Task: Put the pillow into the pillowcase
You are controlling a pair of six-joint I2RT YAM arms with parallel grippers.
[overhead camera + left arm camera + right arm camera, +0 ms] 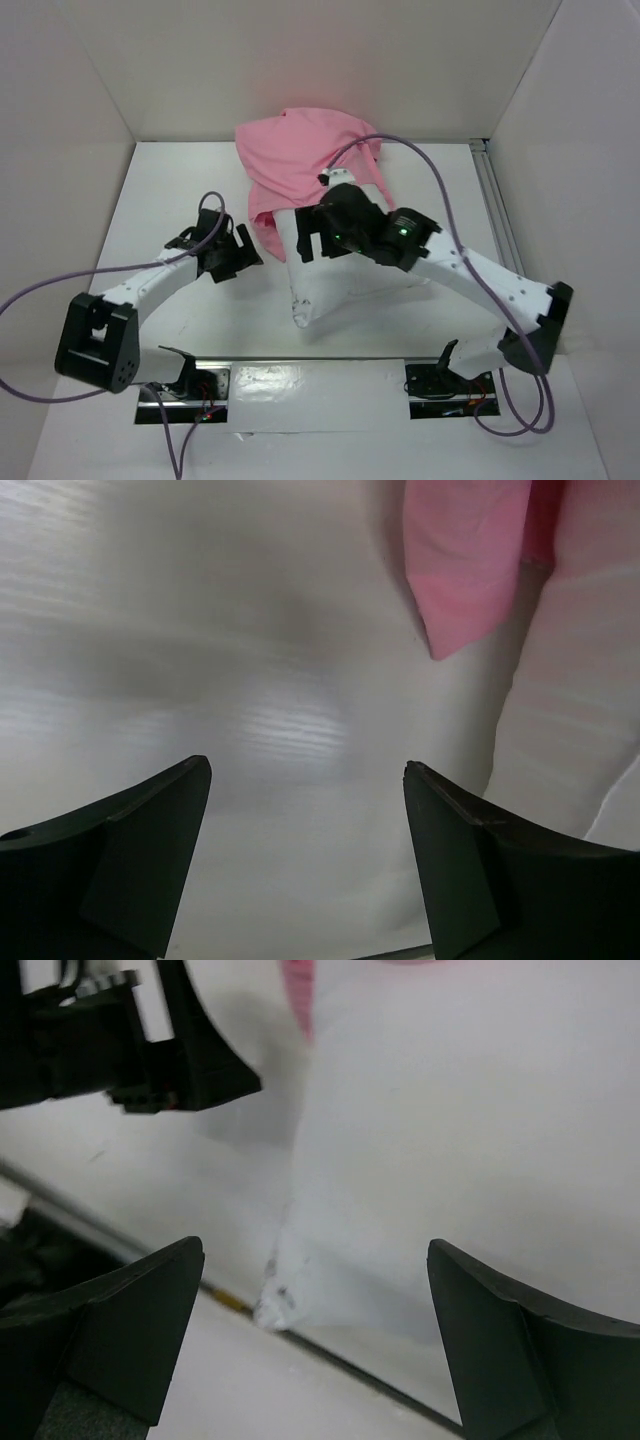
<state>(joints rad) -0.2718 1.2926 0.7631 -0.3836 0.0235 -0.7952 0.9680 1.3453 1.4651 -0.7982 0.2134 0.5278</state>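
Note:
The pink satin pillowcase (pixel 300 160) lies bunched at the back middle of the table. The white pillow (pixel 335 285) lies in front of it, its far end under or inside the pink cloth, its dark-specked corner (pixel 300 318) pointing toward the front. My right gripper (pixel 305 245) hovers open over the pillow's left part. In the right wrist view the pillow (pixel 450 1140) and its speckled corner (pixel 275 1300) show between the open right gripper (pixel 315 1245). My left gripper (pixel 243 255) is open and empty just left of the pillow. In its view (pixel 305 765) it is above bare table, with a pink corner (pixel 470 570) and the pillow's edge (pixel 570 710) ahead to the right.
White walls enclose the table on three sides. A metal rail with white tape (pixel 320 385) runs along the front edge, and another rail (pixel 497 210) runs along the right side. Purple cables loop from both arms.

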